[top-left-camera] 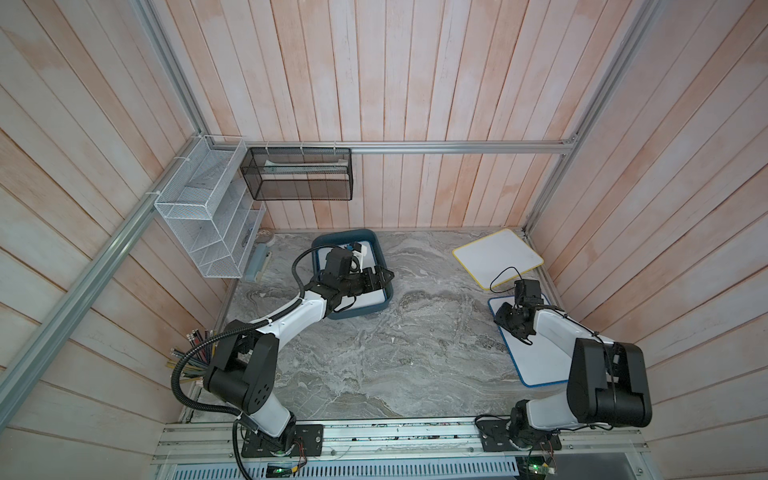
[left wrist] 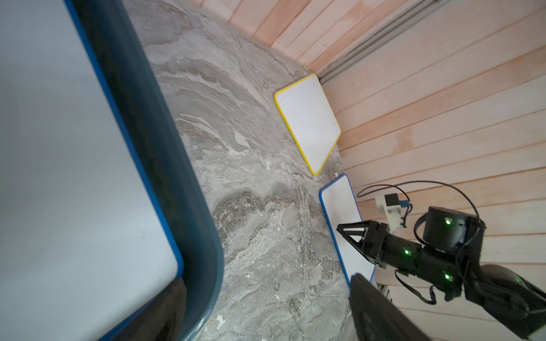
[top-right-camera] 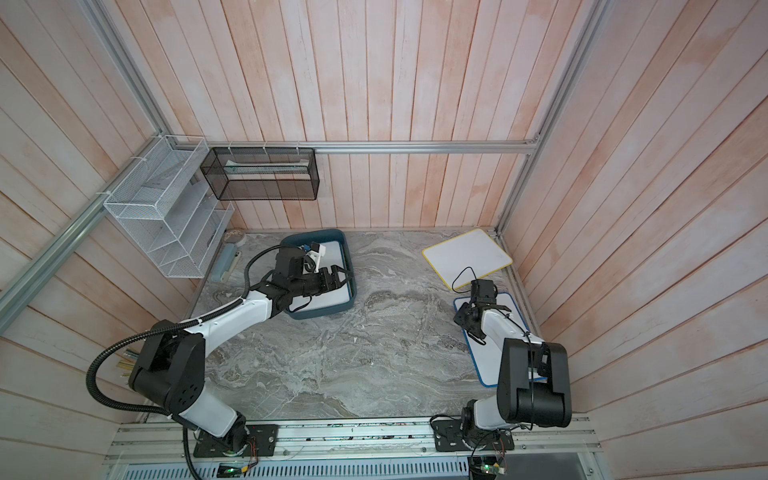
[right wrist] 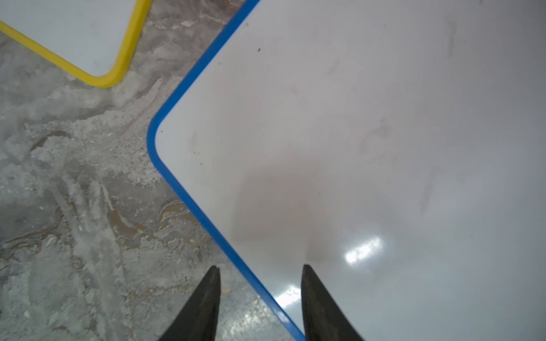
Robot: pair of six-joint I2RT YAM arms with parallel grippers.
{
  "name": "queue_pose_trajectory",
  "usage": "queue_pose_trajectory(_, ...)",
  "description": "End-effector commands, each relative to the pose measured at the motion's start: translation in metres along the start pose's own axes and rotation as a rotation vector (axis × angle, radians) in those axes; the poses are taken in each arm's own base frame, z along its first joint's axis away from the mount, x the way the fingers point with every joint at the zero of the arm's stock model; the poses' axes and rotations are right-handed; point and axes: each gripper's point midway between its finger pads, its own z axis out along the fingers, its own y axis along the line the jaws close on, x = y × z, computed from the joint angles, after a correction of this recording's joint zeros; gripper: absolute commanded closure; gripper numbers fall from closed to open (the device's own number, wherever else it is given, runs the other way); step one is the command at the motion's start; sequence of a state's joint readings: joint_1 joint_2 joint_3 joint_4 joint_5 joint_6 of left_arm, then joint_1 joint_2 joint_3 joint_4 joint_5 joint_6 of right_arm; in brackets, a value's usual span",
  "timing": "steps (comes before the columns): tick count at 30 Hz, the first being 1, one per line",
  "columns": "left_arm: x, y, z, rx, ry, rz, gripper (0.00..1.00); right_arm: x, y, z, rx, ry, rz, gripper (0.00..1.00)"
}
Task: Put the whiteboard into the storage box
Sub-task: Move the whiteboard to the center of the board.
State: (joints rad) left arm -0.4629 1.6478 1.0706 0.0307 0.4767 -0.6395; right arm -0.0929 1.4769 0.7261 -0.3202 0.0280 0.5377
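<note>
Top view: whiteboard point(top-left-camera: 370, 298) lengthwise in box point(top-left-camera: 361, 314).

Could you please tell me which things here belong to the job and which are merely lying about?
Job: storage box, boxed whiteboard, blue whiteboard, yellow whiteboard, left gripper, right gripper.
Lying about: wire rack, mesh basket.

Grey marbled desk point(top-left-camera: 374, 353) carries a teal storage box point(top-left-camera: 353, 314) at rear left. A yellow-edged whiteboard point(top-left-camera: 496, 255) lies flat at rear right. A blue-edged whiteboard point(top-left-camera: 536, 361) lies flat just nearer, not touching it. A pale blue-grey block point(top-left-camera: 259, 266) sits by the left wall.
</note>
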Motion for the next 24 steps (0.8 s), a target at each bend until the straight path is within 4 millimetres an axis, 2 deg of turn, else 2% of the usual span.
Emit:
queue_pose_trajectory(1, 0.020, -0.016, 0.026, 0.057, 0.069, 0.020, 0.12, 0.013, 0.002, 0.010, -0.012, 0.089, -0.036, 0.54)
queue_pose_trajectory(4, 0.040, -0.026, 0.048, 0.079, 0.130, 0.027, 0.12, 0.027, 0.015, 0.014, -0.079, 0.137, -0.044, 0.54)
queue_pose_trajectory(7, 0.058, -0.025, 0.068, 0.088, 0.192, 0.003, 0.12, 0.044, 0.037, 0.011, -0.169, 0.176, -0.049, 0.54)
queue_pose_trajectory(12, 0.080, 0.006, 0.084, 0.044, 0.268, -0.062, 0.12, 0.070, 0.080, -0.001, -0.259, 0.236, -0.105, 0.54)
queue_pose_trajectory(17, 0.086, 0.042, 0.080, -0.027, 0.273, -0.118, 0.12, 0.092, 0.118, -0.002, -0.337, 0.290, -0.145, 0.54)
queue_pose_trajectory(24, 0.082, 0.095, 0.053, -0.140, 0.232, -0.171, 0.12, 0.120, 0.189, 0.006, -0.453, 0.342, -0.200, 0.54)
